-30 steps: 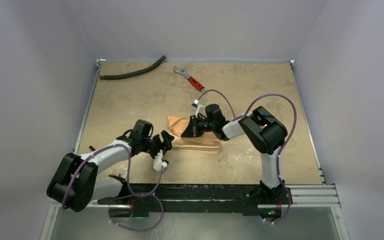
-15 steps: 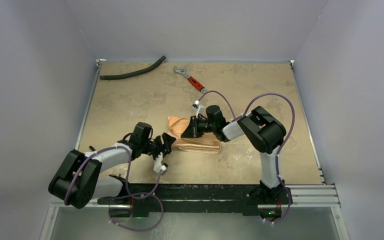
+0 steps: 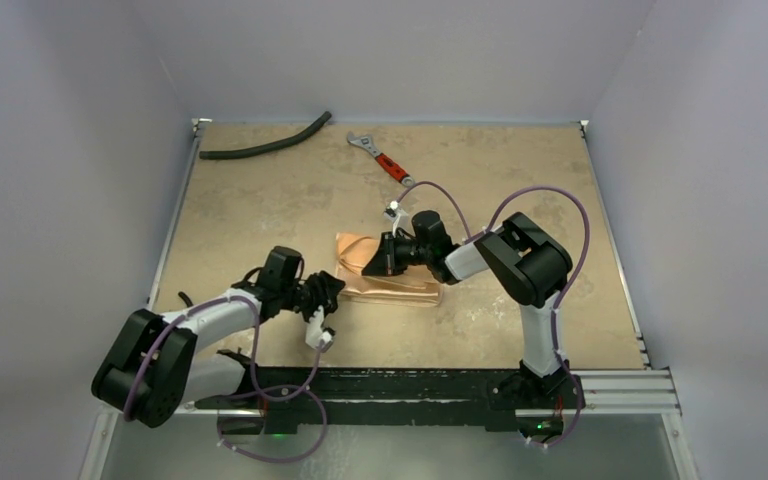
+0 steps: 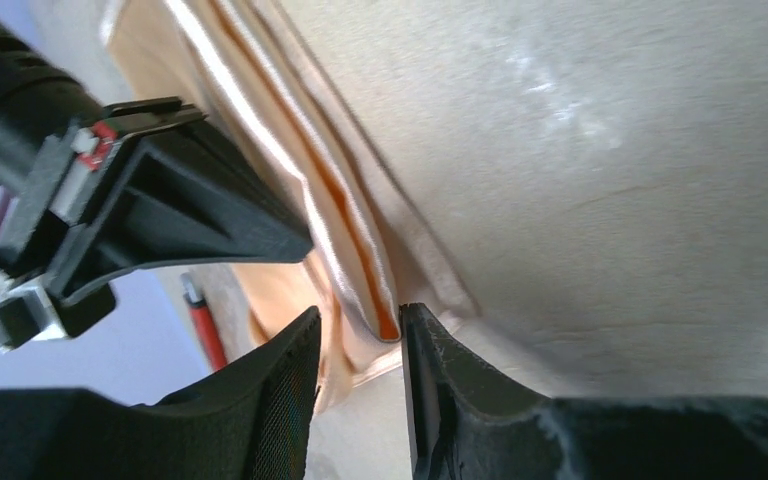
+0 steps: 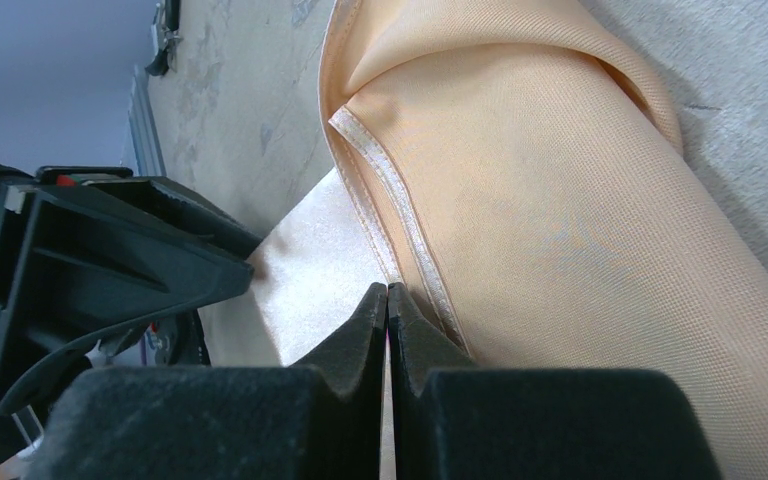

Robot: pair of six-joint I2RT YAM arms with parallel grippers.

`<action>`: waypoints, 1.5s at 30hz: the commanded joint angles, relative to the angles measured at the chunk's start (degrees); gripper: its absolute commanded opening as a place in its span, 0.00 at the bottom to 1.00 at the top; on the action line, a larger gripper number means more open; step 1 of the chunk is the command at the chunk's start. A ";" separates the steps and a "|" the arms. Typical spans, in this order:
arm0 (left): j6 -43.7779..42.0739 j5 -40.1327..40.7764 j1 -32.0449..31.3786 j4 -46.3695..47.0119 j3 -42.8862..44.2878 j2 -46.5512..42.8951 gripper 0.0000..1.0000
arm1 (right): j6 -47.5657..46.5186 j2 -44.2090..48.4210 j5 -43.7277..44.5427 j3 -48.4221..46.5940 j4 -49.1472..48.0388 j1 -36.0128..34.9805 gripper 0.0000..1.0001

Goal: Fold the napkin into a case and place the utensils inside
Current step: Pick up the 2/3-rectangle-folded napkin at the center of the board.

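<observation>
Right gripper point(image 5: 388, 292) pinched shut, apparently on napkin point(image 5: 560, 200) hem; left gripper point(image 4: 360, 318), narrowly parted, should seat fold fully before closing

right gripper point(image 5: 388, 295): lower centre, fingers pressed together on hem | napkin point(image 5: 560, 220): fills upper right, folded | left gripper point(image 5: 254, 256): left side, tip at pale layer

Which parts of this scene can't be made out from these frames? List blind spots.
- Utensils: in no view; whether the napkin hides them is unknown.
- Right wrist view: right gripper is shut at the napkin's hem; any cloth pinched inside is hidden by its own fingers.
- Top view: the right gripper covers the napkin's middle, so the fold layers there are unseen.
- Left wrist view: left gripper is at a blurred fold edge; contact unclear.
</observation>
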State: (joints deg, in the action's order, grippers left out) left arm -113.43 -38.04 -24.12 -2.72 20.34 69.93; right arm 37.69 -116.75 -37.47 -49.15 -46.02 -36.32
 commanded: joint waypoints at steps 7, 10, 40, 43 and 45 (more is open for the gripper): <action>-4.89 -0.17 3.10 -17.60 5.74 -1.87 0.40 | -1.50 -1.82 -0.31 1.30 2.20 0.02 0.04; -4.96 -1.36 3.63 -16.72 3.51 -4.40 0.37 | -1.46 -1.90 -0.37 1.33 2.00 0.02 0.04; -31.35 4.68 2.67 -18.43 4.45 12.33 0.15 | 0.43 -2.52 -0.74 2.69 -1.18 0.02 0.04; -31.46 2.40 2.74 -16.04 2.55 10.92 0.17 | 0.54 -2.77 -0.89 2.58 -1.21 0.02 0.03; -29.92 -0.77 2.85 -12.61 0.94 9.74 0.18 | 0.55 -2.84 -0.91 2.50 -1.15 0.06 0.03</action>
State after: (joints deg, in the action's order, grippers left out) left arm -117.51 -37.30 -21.12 -12.60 26.61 78.70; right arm 39.11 -117.73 -38.92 -47.59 -50.17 -36.25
